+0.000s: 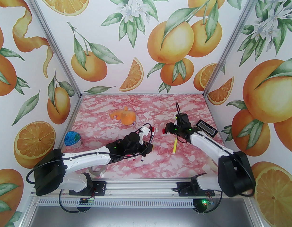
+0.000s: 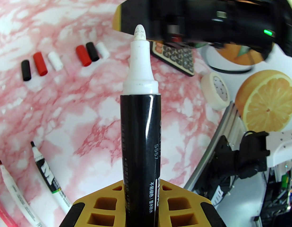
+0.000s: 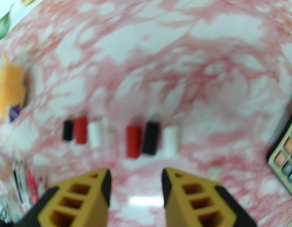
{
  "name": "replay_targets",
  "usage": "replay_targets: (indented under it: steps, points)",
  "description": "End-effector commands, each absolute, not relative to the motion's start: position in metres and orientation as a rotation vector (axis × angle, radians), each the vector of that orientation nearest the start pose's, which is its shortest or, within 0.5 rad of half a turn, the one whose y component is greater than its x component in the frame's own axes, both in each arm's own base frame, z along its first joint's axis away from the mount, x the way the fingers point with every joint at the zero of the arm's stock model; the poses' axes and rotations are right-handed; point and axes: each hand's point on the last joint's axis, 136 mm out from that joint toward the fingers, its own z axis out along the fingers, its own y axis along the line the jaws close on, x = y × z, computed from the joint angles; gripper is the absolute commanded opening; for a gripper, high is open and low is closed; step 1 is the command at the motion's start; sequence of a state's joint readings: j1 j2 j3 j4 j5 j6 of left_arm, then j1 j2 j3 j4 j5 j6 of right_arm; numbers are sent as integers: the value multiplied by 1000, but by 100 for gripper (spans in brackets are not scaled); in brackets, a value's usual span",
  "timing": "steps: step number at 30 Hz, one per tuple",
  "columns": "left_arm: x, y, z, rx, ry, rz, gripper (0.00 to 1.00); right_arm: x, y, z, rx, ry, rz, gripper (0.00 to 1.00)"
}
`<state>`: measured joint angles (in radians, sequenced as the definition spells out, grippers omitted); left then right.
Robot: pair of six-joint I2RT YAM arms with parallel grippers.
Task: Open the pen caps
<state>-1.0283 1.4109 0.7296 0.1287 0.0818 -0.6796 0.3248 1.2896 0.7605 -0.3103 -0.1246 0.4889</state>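
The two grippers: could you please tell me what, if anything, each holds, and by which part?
The left gripper clamps the black pen by its barrel, behind the uncapped white tip. The right gripper, jaws apart, holds nothing.

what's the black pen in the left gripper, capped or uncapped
Uncapped: the black pen in the left gripper shows its bare white nib, with no cap over it.

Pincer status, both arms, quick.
Left pincer: shut on the uncapped black pen.
Right pincer: open, holding nothing, facing the pen caps.
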Motion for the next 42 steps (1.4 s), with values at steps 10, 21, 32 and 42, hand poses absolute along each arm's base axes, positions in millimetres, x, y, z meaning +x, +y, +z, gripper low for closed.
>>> replay_targets:
  steps: [10,21,32,42]
  points:
    - [208,-367,132,369,2255,-1100,2,255,195,178,59,2337,1010,55]
    - [202,-375,140,453,2192,-1182,3,238,219,190,7,2313,1185,57]
    - [197,-376,141,502,2180,-1186,3,237,233,184,-12,2338,1216,49]
    - [195,-375,138,518,2181,-1177,3,237,239,181,-23,2353,1215,39]
